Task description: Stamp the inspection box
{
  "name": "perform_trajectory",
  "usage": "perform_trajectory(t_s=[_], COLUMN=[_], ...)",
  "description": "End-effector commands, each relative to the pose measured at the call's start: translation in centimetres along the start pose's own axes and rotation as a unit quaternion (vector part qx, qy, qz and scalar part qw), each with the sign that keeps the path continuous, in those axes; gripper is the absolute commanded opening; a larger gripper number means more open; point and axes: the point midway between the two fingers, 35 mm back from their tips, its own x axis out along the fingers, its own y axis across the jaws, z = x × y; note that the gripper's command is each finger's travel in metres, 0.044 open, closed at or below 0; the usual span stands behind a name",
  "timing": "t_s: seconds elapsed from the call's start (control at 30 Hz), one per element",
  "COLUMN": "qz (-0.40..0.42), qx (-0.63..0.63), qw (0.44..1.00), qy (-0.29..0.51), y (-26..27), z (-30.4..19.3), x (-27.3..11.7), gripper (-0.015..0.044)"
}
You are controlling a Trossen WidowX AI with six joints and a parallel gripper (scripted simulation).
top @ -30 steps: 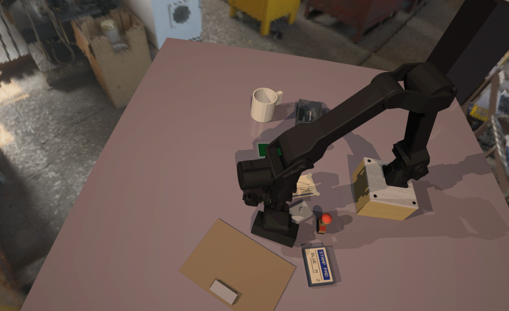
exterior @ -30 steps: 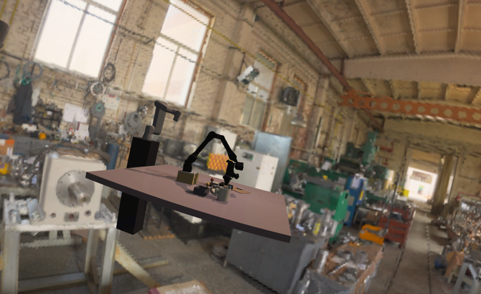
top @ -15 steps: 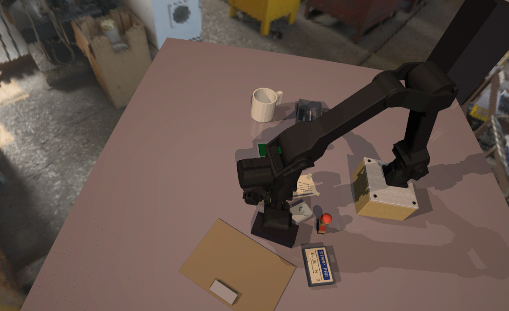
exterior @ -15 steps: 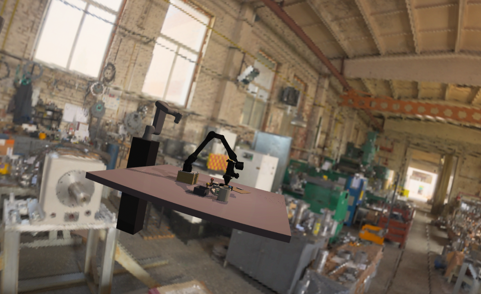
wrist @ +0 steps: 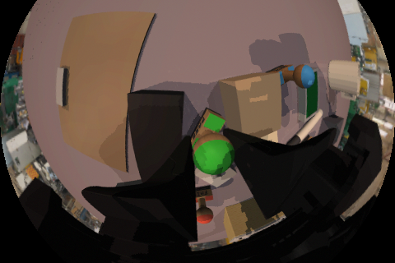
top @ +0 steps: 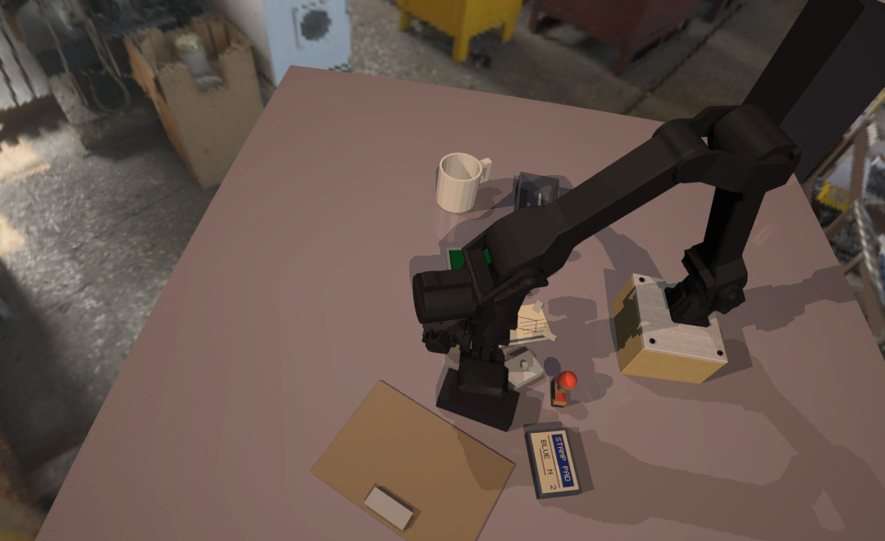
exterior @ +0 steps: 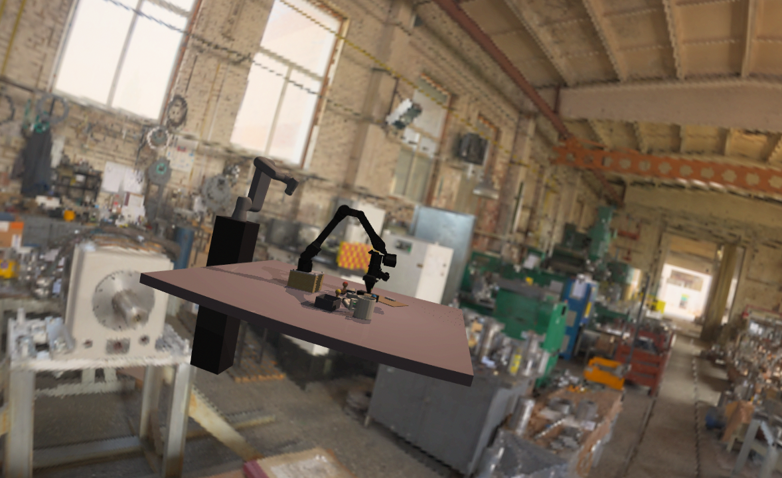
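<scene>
We had the green-knobbed stamp (wrist: 214, 154), which we took for the PASS stamp, between the fingers of the gripper (top: 482, 379) (exterior: 370, 289) (wrist: 206, 137) above a workshop bench (top: 297, 201) (exterior: 322, 332) (wrist: 197, 20). Our jaws stood about a third open, closed on the stamp; its knob showed between the dark fingers in our wrist view, while the arm hid it from above. We judged the pick-up to be the step in hand, with inking next. That move called for a straight lift, then a carry to what we took for the ink pad, the green one (top: 456, 258) (wrist: 312, 95) near the mug (top: 457, 182) (exterior: 363, 308) (wrist: 344, 76). We could not tell whether the stamp's base had left the bench.
</scene>
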Motion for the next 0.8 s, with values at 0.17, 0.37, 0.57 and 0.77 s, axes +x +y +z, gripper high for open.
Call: perform_trajectory(t_s=[0.17, 0.37, 0.57, 0.77], qz=[0.005, 0.006, 0.007, 0.008], qx=[-0.002, -0.002, -0.002, -0.002], qw=[1.000, 1.000, 1.000, 1.000], qy=[-0.002, -0.002, -0.003, -0.003], y=[0.1, 0.1, 0.1, 0.1], z=[0.1, 0.1, 0.1, 0.1], x=[-0.6, -0.9, -1.1, -1.4], gripper=[0.0000, 0.0000, 0.0000, 0.0000])
